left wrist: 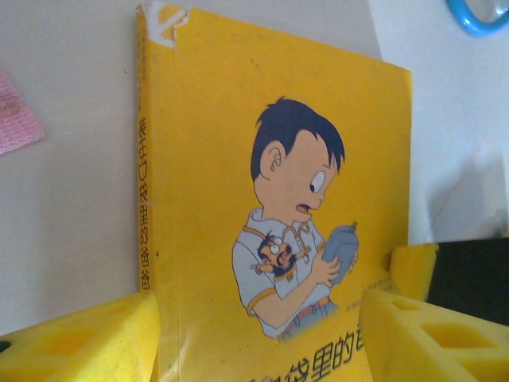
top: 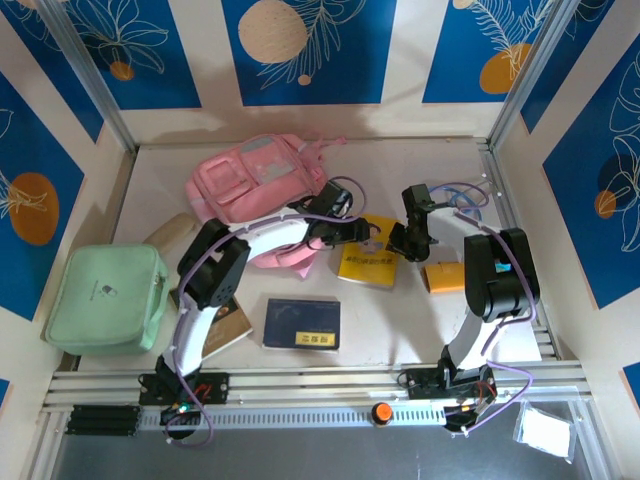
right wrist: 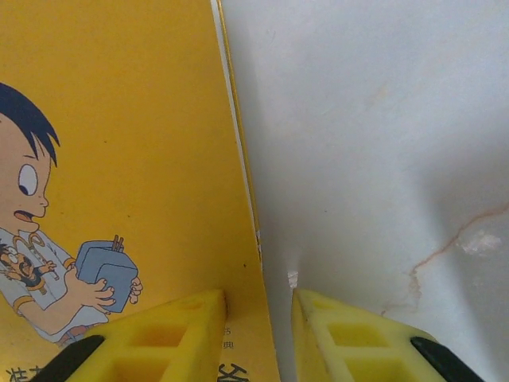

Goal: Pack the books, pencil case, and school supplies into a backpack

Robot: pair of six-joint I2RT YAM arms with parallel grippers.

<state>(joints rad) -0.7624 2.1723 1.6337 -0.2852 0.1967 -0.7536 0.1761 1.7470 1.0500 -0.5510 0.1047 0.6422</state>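
The yellow book (top: 368, 264) with the cartoon boy lies on the table right of the pink backpack (top: 262, 185). My left gripper (top: 362, 236) is over its cover (left wrist: 238, 159), open, with one finger (left wrist: 87, 338) at the spine and the other (left wrist: 429, 334) on the cover's right part. My right gripper (top: 398, 245) straddles the book's right edge (right wrist: 246, 183): one finger (right wrist: 159, 334) rests on the cover, the other (right wrist: 358, 342) stands over the table, with a narrow gap left. A navy book (top: 302, 323), a brown book (top: 228, 325) and the tan pencil case (top: 170, 230) lie apart.
A mint-green soft case (top: 108, 297) sits at the left edge. An orange block (top: 443, 276) lies right of the yellow book. The brown book is partly under the left arm. Blue cables loop near the right arm's wrist (top: 462, 195). Walls close in the table on three sides.
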